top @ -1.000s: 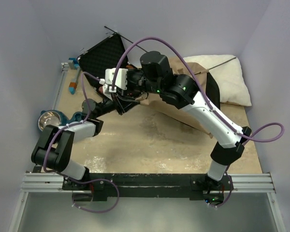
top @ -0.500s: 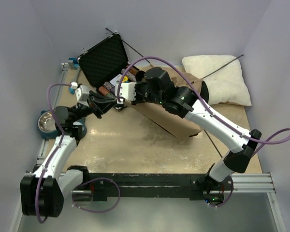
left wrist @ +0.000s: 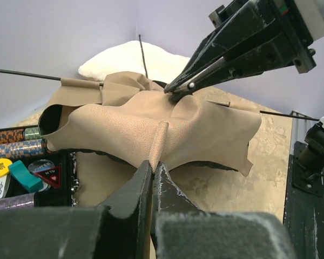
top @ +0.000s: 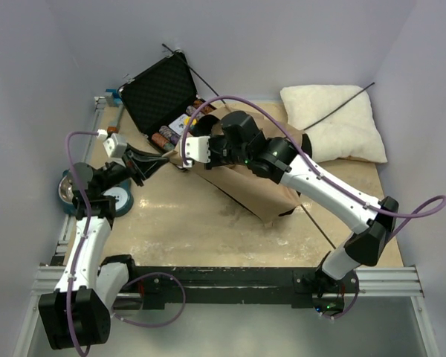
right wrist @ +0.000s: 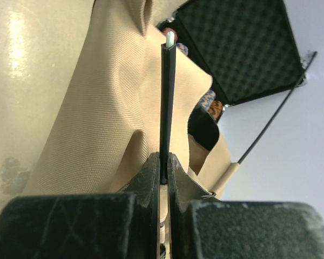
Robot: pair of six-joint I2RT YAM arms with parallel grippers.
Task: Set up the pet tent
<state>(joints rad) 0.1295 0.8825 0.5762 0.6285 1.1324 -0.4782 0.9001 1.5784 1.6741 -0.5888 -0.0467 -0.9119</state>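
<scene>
Left gripper [left wrist: 153, 168] pinches the tan canvas pet tent [left wrist: 194, 129]; right gripper [right wrist: 163, 162], toward 1 o'clock, clamps seemingly its thin dark pole [right wrist: 167, 91].

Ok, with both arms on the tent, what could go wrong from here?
The left pincer pinches only a thin fold of the pet tent, which could slip free. The pole in the right pincer might snag the tent. The open case of chips sits close and could get dragged.
</scene>
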